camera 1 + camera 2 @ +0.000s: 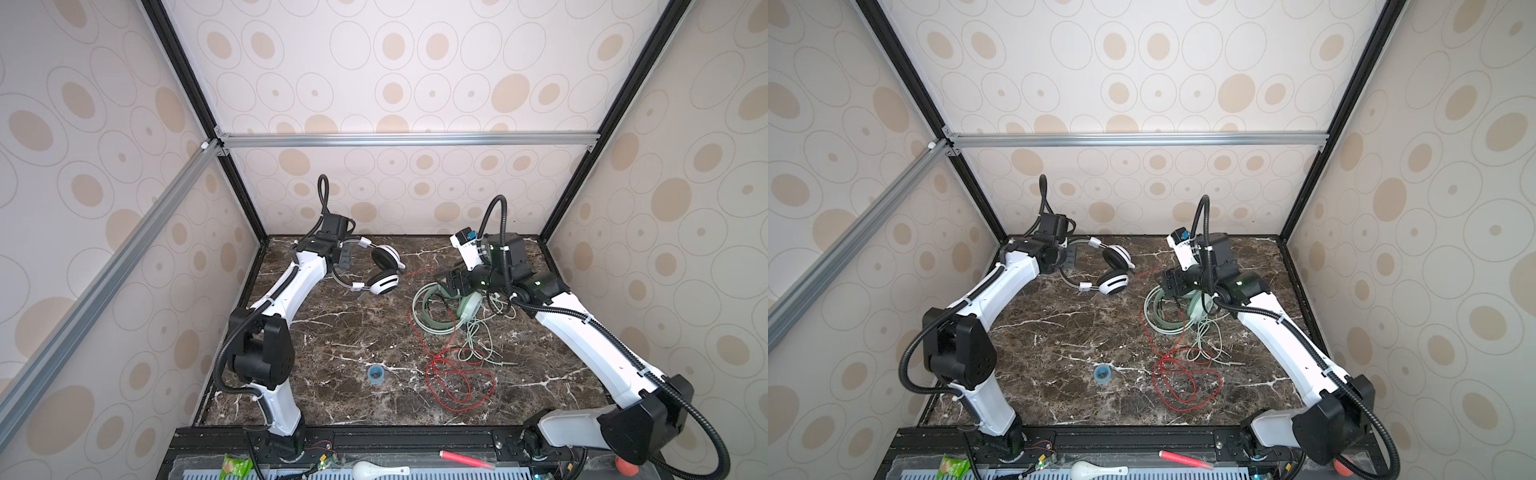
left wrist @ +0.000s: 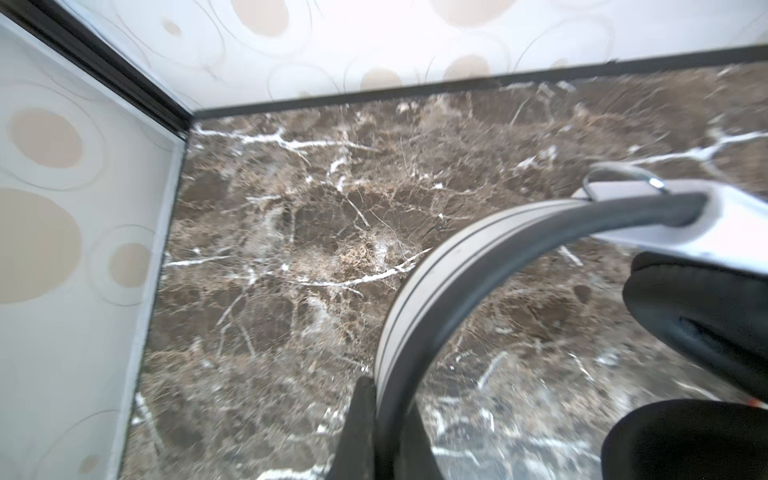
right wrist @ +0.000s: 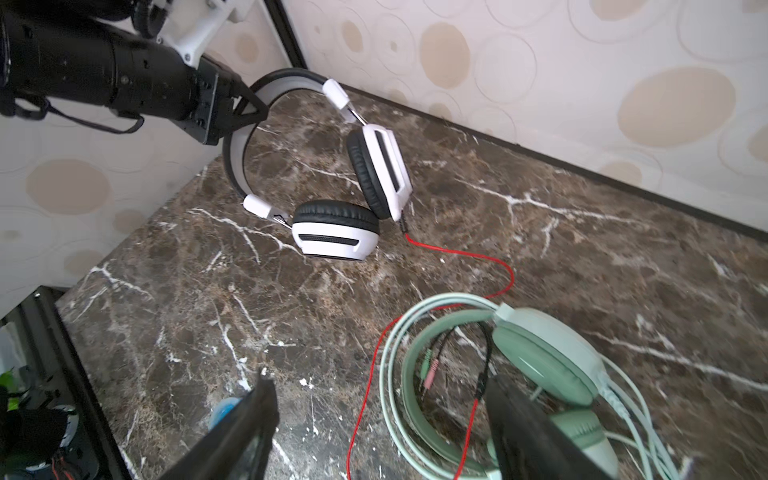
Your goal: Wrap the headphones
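The white-and-black headphones (image 1: 385, 258) sit at the far left of the counter (image 1: 353, 332). The left claw (image 3: 249, 110) is clenched on the middle of their headband, and the cups hang above the marble. The mint-green headphones (image 3: 544, 353) lie just right of the middle, directly under the right claw (image 3: 382, 386), which is spread wide and grasps nothing.

Both pairs look light. The headbands are probably stiff, springy plastic, so a pinch mid-band should hold, though the cups may swivel and hang unevenly. The cords are likely the harder part. The thin red cord (image 1: 457, 374) leaves a white cup, runs right across the mint headband and ends in loose loops nearer the front. There it mixes with the pale cord (image 1: 478, 336). Both cords look limp and slick, and a pull on one would probably drag the other. The best place to take hold is likely close to a plug or where the cord leaves the cup.
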